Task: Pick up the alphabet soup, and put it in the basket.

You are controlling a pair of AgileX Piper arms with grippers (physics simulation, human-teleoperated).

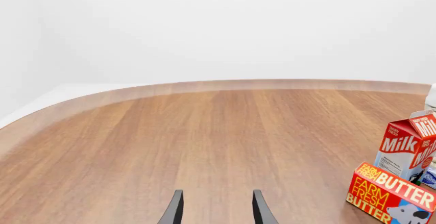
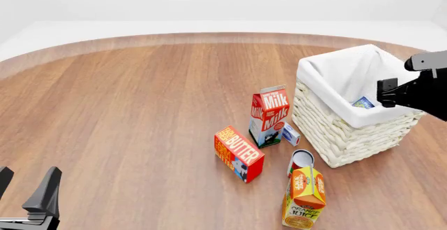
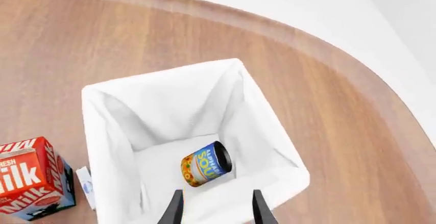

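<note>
In the left wrist view, the left hand (image 1: 215, 208) is being held low over bare counter (image 1: 204, 132), its fingers spread and nothing between them; a milk carton (image 1: 405, 150) and a butter box (image 1: 390, 193) are being shown off to one side, well apart from it. In the front view, the same left hand (image 2: 24, 193) is being kept near the close left corner of the counter, far from all the goods, while the right hand (image 2: 419, 86) is being held above the basket (image 2: 335, 130), which is standing at the right; a scrap of blue label, taken to be the alphabet soup (image 2: 362, 102), is being glimpsed down inside the lining. An orange juice carton (image 2: 304, 198) and a red-labelled can (image 2: 300, 162) are standing just before the basket. In the right wrist view, the alphabet soup (image 3: 206, 164) is being shown lying on its side on the cloth floor of the basket (image 3: 109, 112), and the right hand (image 3: 215, 206) is being held over it with fingers spread, touching nothing. The placing step is judged as good as done, the can being released inside. The next move is judged to call only for the right hand being lifted straight up, clear of the cloth rim, so that the lining is not being snagged.
</note>
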